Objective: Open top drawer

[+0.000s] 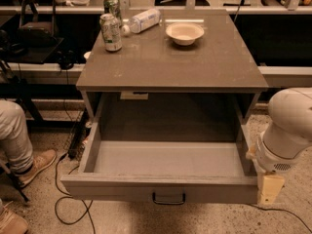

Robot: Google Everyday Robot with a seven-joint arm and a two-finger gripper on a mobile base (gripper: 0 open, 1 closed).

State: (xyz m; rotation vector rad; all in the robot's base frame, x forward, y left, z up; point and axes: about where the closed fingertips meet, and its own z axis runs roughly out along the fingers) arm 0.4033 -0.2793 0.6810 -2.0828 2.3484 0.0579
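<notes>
The top drawer (117, 191) is a wide grey drawer under the grey table top (170, 65). It stands pulled far out toward me, and its plain grey inside is bare. A small black handle (168, 198) sits at the centre of its front panel. My white arm (290, 126) comes in from the right. My gripper (269, 189) hangs at the drawer's front right corner, beside the end of the front panel and away from the handle.
On the table top stand two drink cans (111, 31), a lying plastic bottle (141, 21) and a white bowl (184, 32). A seated person's leg and shoe (19, 145) are at the left. Cables (66, 199) lie on the floor by the drawer's left corner.
</notes>
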